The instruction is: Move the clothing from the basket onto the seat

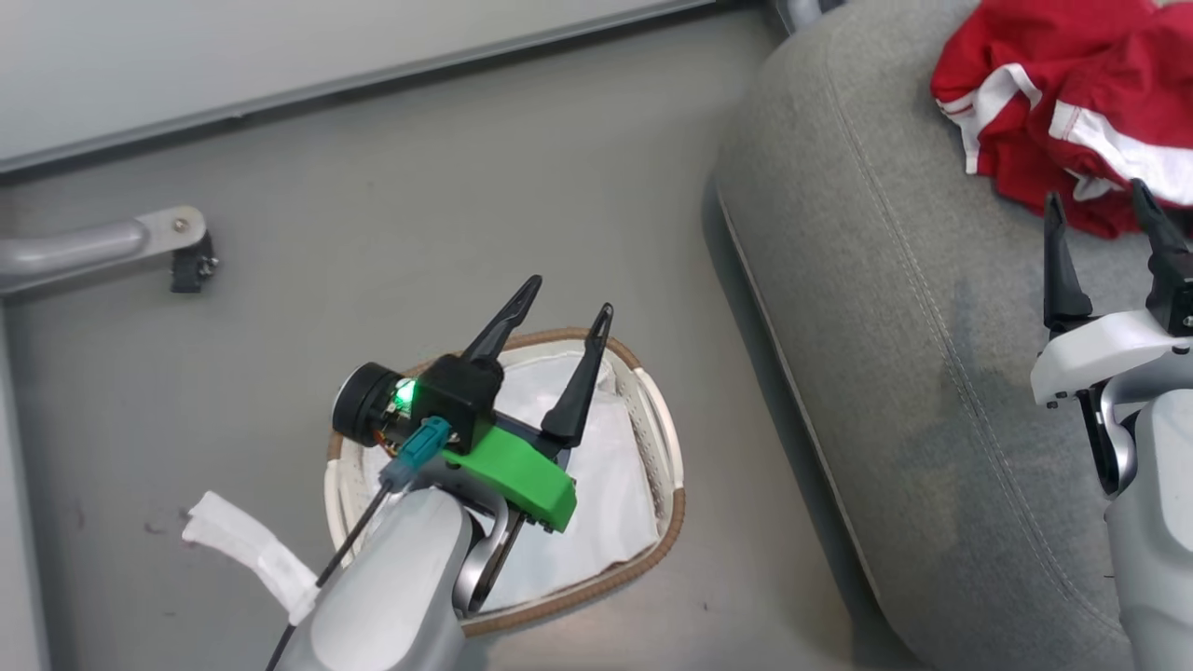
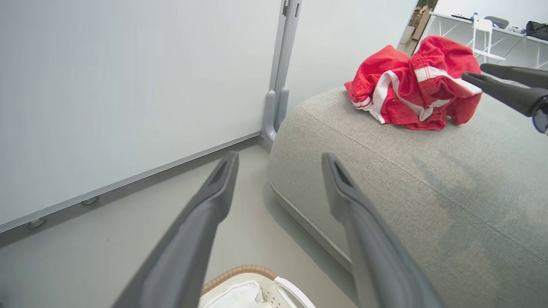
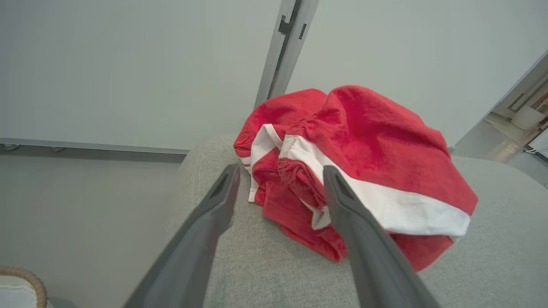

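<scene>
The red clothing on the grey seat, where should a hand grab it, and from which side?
Grip the clothing at the raised, gathered fold beside its white band, on the heap's near edge. Come in from the right hand's side, low over the seat: that ridge stands proud and faces the open fingers.

Red white-striped clothing (image 1: pixel 1062 102) bunched on grey seat (image 1: pixel 885 326); cream basket (image 1: pixel 678 508) nearby

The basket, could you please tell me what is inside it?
The basket holds a white liner; the clothing lies on the seat. The left end effector and its arm cover the rest of the inside.
</scene>
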### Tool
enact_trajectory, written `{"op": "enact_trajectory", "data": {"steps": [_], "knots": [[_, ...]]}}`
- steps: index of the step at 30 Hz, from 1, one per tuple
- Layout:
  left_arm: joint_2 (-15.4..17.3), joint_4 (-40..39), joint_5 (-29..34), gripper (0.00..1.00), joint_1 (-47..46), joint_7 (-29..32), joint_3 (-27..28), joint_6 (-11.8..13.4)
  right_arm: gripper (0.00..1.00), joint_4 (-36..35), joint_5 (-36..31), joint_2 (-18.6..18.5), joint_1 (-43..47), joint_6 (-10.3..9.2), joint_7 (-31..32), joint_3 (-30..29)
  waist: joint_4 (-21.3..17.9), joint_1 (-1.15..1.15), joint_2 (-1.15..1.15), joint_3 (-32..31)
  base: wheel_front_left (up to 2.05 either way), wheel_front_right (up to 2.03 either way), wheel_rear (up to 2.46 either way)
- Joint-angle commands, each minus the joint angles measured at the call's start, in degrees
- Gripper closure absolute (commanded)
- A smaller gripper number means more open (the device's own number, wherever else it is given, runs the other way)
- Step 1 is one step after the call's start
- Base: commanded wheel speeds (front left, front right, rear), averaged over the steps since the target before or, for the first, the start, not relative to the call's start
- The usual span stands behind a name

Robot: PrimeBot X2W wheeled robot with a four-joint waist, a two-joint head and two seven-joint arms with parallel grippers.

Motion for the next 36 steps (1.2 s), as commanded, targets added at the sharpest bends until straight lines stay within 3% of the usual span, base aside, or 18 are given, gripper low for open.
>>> {"op": "enact_trajectory", "data": {"steps": [1,11,21,28,36], "knots": [[0.0,-0.3,-0.3,0.0,1.4,0.0,1.3,0.1,0.0,-0.1,0.5,-0.3,-0.2,-0.08,-0.1,0.3,3.6,0.0,0.0,-3.9,0.0,0.0,0.0],[-0.3,-2.2,0.2,0.0,6.9,0.0,11.3,1.8,0.0,0.3,1.7,2.2,-1.5,-0.08,-0.1,2.9,9.5,0.0,0.0,-8.8,0.0,0.0,0.0],[-0.5,-3.5,0.6,0.0,13.7,0.0,20.6,3.0,0.0,-0.2,3.9,6.1,3.2,-0.08,-0.1,3.3,15.0,0.0,0.0,-13.2,0.0,0.0,0.0],[-0.5,-4.4,-0.6,0.0,18.6,0.0,24.3,3.3,0.0,-1.2,6.6,7.6,8.0,-0.08,-0.1,3.9,17.0,0.0,0.0,-15.4,0.0,0.0,0.0],[-0.5,-4.2,-1.8,0.0,23.1,0.0,24.4,2.8,0.0,-2.3,15.4,7.6,16.0,-0.08,-0.1,7.2,17.9,0.0,0.0,-17.7,0.0,0.0,0.0]]}}
